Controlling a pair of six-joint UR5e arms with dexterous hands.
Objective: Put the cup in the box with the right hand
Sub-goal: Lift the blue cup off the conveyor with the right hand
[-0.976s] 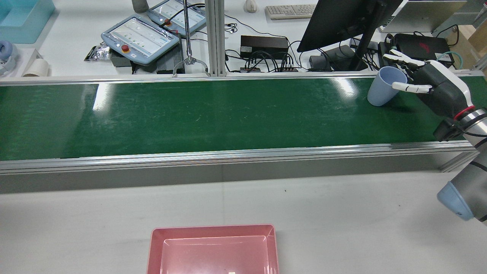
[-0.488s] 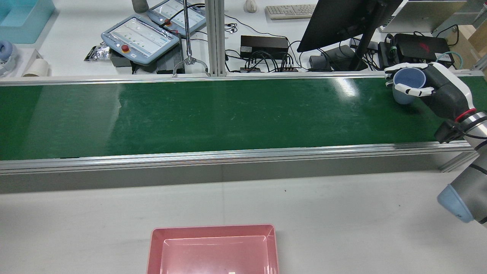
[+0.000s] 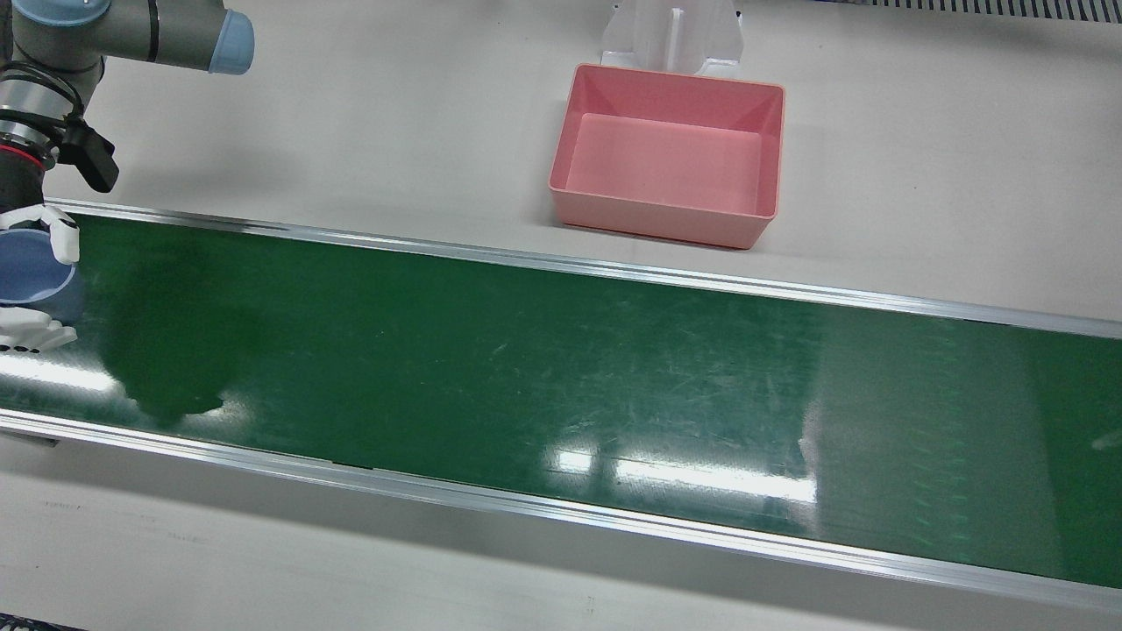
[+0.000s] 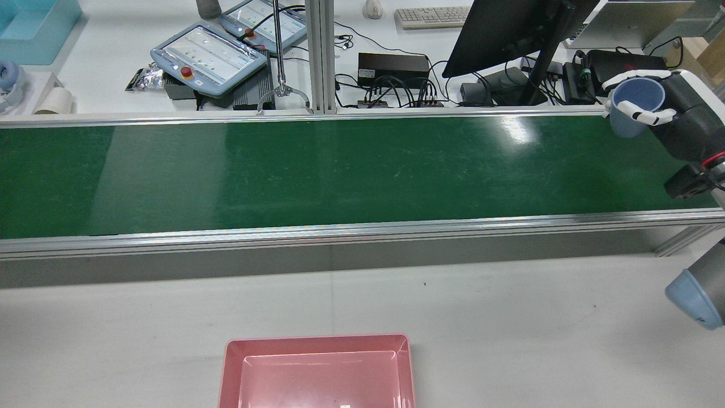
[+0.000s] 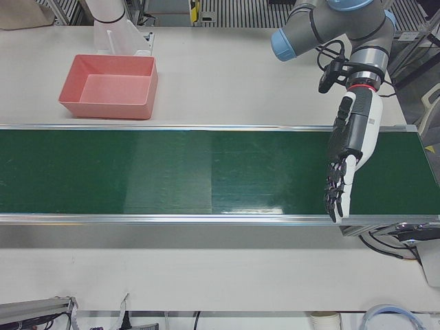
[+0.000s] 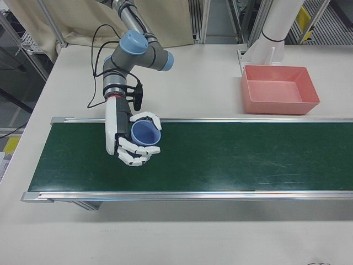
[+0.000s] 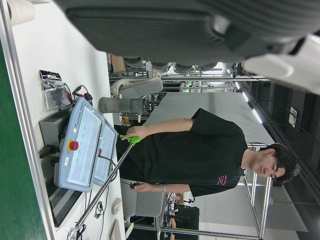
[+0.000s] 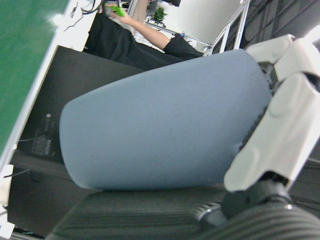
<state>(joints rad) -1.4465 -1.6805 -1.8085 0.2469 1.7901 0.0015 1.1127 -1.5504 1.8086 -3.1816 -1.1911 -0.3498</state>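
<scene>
My right hand [image 4: 679, 122] is shut on the pale blue cup [image 4: 631, 110] and holds it upright, above the green belt [image 4: 340, 170] at its far right end in the rear view. The cup [image 6: 144, 134] in the same hand [image 6: 128, 142] also shows in the right-front view and at the front view's left edge [image 3: 31, 276]. It fills the right hand view [image 8: 160, 130]. The pink box [image 3: 657, 219] stands empty on the white table past the belt. My left hand [image 5: 347, 161] hangs open over the belt's other end.
The belt has raised aluminium rails [image 4: 340, 231] along both long sides. A monitor [image 4: 510, 34], cables and control pendants [image 4: 209, 54] sit beyond the far rail. A white stand [image 3: 671, 35] is right behind the box.
My right hand has closed around the cup, lifted it off the belt and carried it right and toward the far rail. The belt's surface has run on.
</scene>
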